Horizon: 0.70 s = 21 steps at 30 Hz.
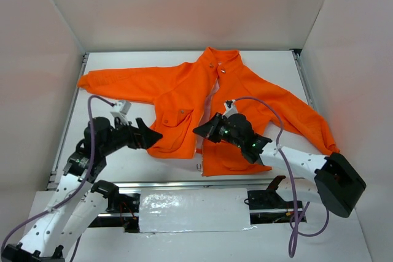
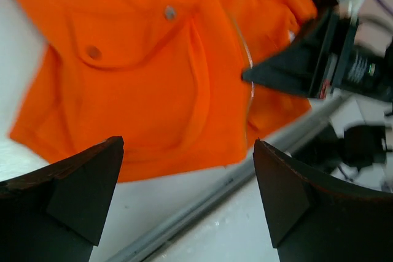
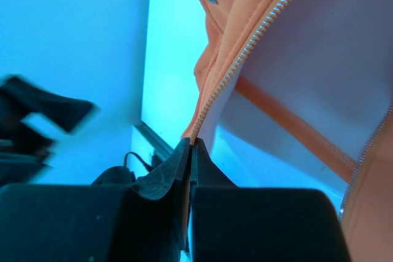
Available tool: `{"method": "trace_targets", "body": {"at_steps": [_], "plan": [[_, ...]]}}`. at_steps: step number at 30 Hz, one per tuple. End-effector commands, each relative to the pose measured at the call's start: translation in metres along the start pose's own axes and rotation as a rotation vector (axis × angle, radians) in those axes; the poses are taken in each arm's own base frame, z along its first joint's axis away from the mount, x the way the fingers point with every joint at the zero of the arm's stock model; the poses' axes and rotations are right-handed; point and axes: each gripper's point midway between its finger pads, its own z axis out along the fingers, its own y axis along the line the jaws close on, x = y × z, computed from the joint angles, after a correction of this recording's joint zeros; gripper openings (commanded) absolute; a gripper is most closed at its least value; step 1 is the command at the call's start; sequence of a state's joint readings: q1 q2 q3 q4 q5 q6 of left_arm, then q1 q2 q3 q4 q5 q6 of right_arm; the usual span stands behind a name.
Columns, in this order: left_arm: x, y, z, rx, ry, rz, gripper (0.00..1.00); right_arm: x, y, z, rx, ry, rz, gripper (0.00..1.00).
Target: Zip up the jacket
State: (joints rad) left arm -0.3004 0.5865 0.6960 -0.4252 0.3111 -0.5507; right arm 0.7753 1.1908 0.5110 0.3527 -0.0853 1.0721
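Note:
The bright orange jacket lies spread on the white table, collar to the far side, its front open at the lower part. My right gripper is shut on the left front edge of the jacket, pinching the pale zipper tape near the hem; the white lining shows beside it. My left gripper stands wide open, hovering well above the table at the outer side of the left front panel, left of the flap pocket with snaps. The right gripper shows at the zipper edge in the left wrist view.
White walls enclose the table on three sides. A metal rail runs along the near edge, with a white wrapped panel in front of it. Purple cables loop off both arms.

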Motion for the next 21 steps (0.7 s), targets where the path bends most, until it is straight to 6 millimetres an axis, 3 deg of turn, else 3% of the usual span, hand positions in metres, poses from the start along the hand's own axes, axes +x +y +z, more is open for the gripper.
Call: {"method": "trace_targets", "body": {"at_steps": [1,5,9,14,18,21], "plan": [[0.021,-0.049,0.005,0.324,0.036,-0.075,1.00,0.000,0.018,-0.012,-0.093,0.013,-0.021,0.00],[0.050,-0.074,0.010,0.479,0.079,-0.103,0.97,0.004,0.023,-0.019,-0.142,0.032,-0.028,0.00],[0.081,-0.087,0.026,0.490,0.148,-0.099,0.94,0.010,0.024,-0.020,-0.171,0.063,-0.004,0.00],[0.098,-0.108,0.042,0.456,0.161,-0.058,0.89,0.015,0.017,-0.020,-0.170,0.069,0.025,0.00],[0.108,-0.101,0.059,0.363,0.191,-0.072,0.85,0.014,0.014,-0.022,-0.155,0.061,0.023,0.00],[0.113,-0.084,0.068,0.243,0.186,-0.096,0.85,0.013,0.012,-0.024,-0.140,0.052,0.013,0.00]]}}
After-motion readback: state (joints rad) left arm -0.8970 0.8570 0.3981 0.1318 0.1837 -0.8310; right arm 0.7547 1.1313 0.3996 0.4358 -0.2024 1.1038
